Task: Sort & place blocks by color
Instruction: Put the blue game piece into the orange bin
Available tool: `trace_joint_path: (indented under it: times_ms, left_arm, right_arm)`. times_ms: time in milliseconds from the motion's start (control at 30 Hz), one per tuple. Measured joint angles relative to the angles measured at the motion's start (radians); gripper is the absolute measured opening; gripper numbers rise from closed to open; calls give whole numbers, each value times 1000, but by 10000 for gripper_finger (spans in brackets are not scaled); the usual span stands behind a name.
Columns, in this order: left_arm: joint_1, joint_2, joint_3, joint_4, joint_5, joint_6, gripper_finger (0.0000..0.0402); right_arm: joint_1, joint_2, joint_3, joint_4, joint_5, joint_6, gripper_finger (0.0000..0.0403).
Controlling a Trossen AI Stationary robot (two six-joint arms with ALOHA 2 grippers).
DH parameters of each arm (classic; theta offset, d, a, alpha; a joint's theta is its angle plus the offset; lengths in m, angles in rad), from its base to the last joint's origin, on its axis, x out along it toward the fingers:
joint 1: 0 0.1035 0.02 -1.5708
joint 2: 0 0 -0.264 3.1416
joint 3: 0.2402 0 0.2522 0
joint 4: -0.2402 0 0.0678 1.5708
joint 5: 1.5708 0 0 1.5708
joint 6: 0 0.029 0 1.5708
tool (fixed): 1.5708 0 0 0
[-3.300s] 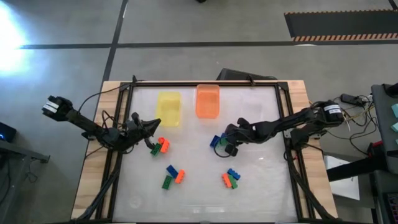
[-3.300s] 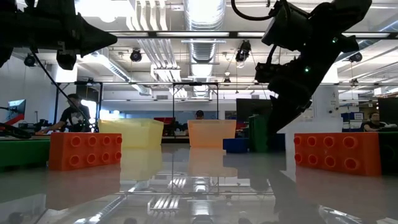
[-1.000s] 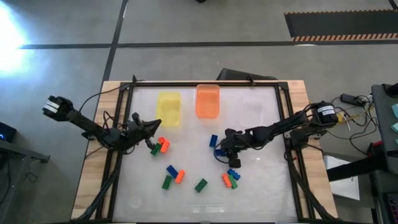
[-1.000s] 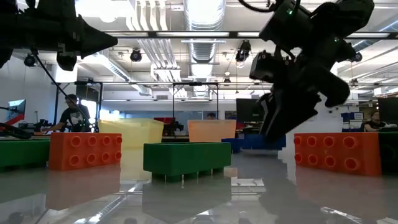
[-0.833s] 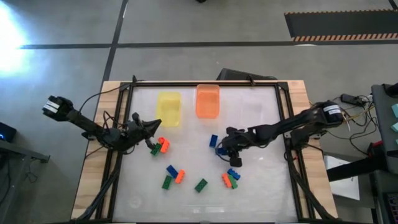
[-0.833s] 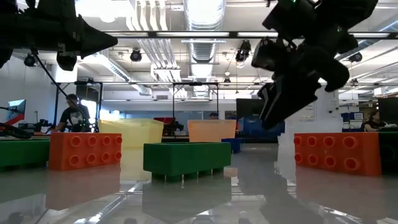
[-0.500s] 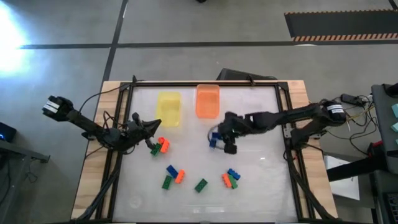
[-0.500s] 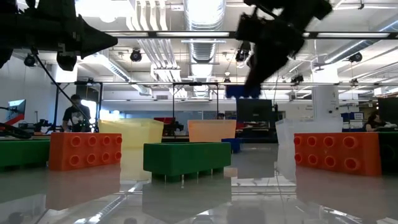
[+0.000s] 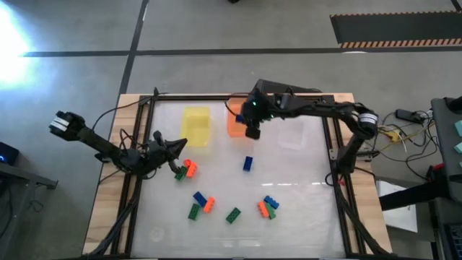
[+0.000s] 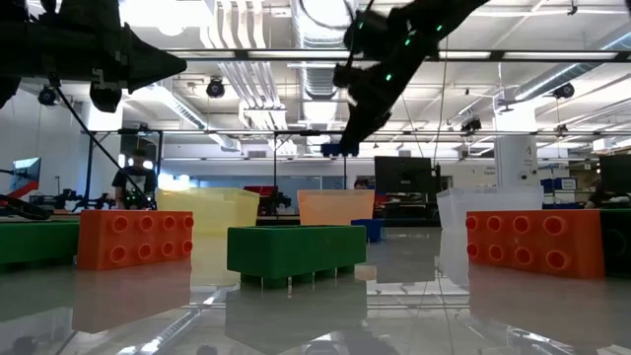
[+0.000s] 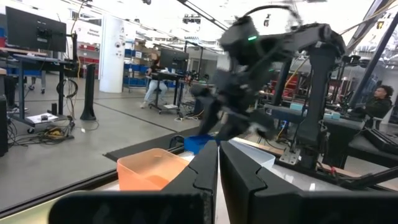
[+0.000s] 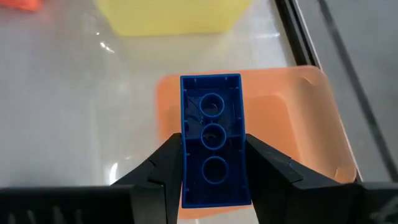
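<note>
my right pincer (image 12: 211, 165) was clamped on a blue block (image 12: 212, 140), its hollow underside facing the wrist camera, and hung above the orange tray (image 9: 241, 124) at the far side of the bench (image 9: 303, 173). in the high view that pincer (image 9: 252, 128) sat over the tray's right edge, with the yellow tray (image 9: 195, 126) just to its left and a clear tray (image 9: 292, 128) to its right. my left pincer (image 9: 178, 146) was clenched on nothing i could see, waiting near the left side of the bench beside a small cluster of orange and green blocks (image 9: 186, 170).

as for progress, i judged the sorting barely begun. i could see no block lying in any tray; the inside of the orange one looked bare from my wrist. a loose blue block (image 9: 247, 163) lay mid-bench, a blue, orange and green group (image 9: 200, 204) lay nearer the front, a single green block (image 9: 233, 215) sat alone, and another mixed cluster (image 9: 268, 207) lay front right. so nearly every block was left to place, and the one i held was not yet let go.
</note>
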Motion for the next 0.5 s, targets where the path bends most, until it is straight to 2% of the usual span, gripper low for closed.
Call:
trace_joint_path:
  times_ms: [267,500]
  left_arm:
    - [0,0,0,0,0,0,1]
    - [0,1,0,-1,0,1,1]
  right_arm:
    - [-101,187,93,-2,-72,-24,129]
    - [-122,259,120,-3,-72,-60,139]
